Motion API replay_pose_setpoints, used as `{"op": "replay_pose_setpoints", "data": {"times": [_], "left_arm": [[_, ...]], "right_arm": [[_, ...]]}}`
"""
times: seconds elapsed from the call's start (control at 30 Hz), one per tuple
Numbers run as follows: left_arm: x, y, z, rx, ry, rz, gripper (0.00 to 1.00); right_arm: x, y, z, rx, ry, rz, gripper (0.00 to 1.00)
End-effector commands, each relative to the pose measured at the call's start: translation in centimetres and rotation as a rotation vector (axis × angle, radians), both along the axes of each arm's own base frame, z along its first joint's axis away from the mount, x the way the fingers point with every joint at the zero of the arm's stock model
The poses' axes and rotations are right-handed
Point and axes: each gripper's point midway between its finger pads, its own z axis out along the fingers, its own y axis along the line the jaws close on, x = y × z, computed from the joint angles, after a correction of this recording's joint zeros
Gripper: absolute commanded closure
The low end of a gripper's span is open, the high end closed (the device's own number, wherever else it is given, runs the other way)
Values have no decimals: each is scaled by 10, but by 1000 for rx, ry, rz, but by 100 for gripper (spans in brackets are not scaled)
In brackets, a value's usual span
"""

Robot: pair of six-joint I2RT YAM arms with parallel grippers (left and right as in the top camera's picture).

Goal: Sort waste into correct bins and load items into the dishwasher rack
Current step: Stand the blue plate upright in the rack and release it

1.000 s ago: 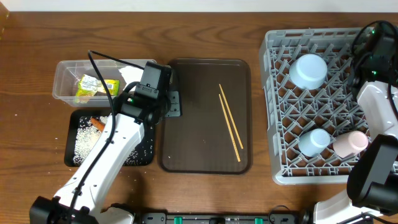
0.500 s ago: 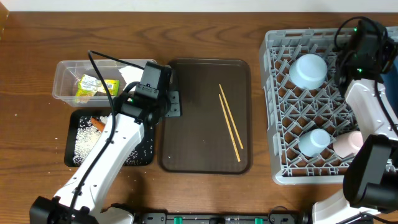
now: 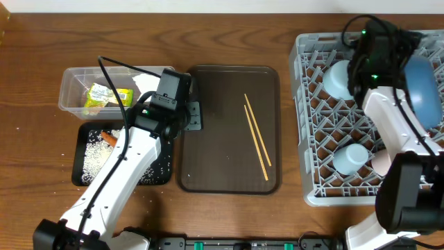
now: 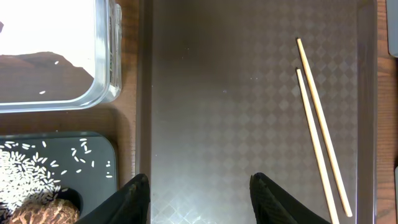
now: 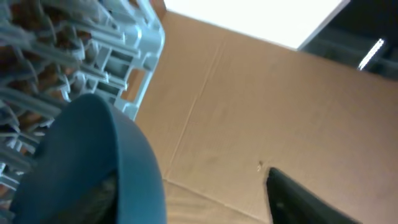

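Wooden tabletop (image 3: 41,55): clear tub (image 3: 68,94) holds a wrapper (image 3: 104,97), black tray (image 3: 78,175) rice (image 3: 94,156), rack (image 3: 303,69) a cup (image 3: 349,158). My left end effector (image 4: 199,193) gapes empty; my right end effector (image 5: 193,190) seems parted beside the blue plate (image 3: 421,83).

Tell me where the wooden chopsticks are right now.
In the overhead view the chopsticks lie side by side on the right half of the dark brown serving tray, just left of the dishwasher rack.

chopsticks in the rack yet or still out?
Out. Both chopsticks lie flat, side by side, on the brown serving tray, left of the dishwasher rack.
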Motion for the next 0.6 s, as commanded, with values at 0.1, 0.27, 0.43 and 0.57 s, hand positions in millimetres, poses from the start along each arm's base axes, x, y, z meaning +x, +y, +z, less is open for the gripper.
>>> {"op": "replay_pose_setpoints", "data": {"times": [0.1,0.27,0.43,0.57], "left_arm": [[3,2,3,14,-10,-1,47],[2,3,2,17,-8,-4,47],[2,3,2,17,-8,-4,47],[2,3,2,17,-8,-4,47]], "right_arm": [[8,22,-2,16,-19,46,24],[8,23,-2,16,-19,47,15],[9,26,-2,21,-23,54,1],[13,34,-4,67,-75,70,1]]}}
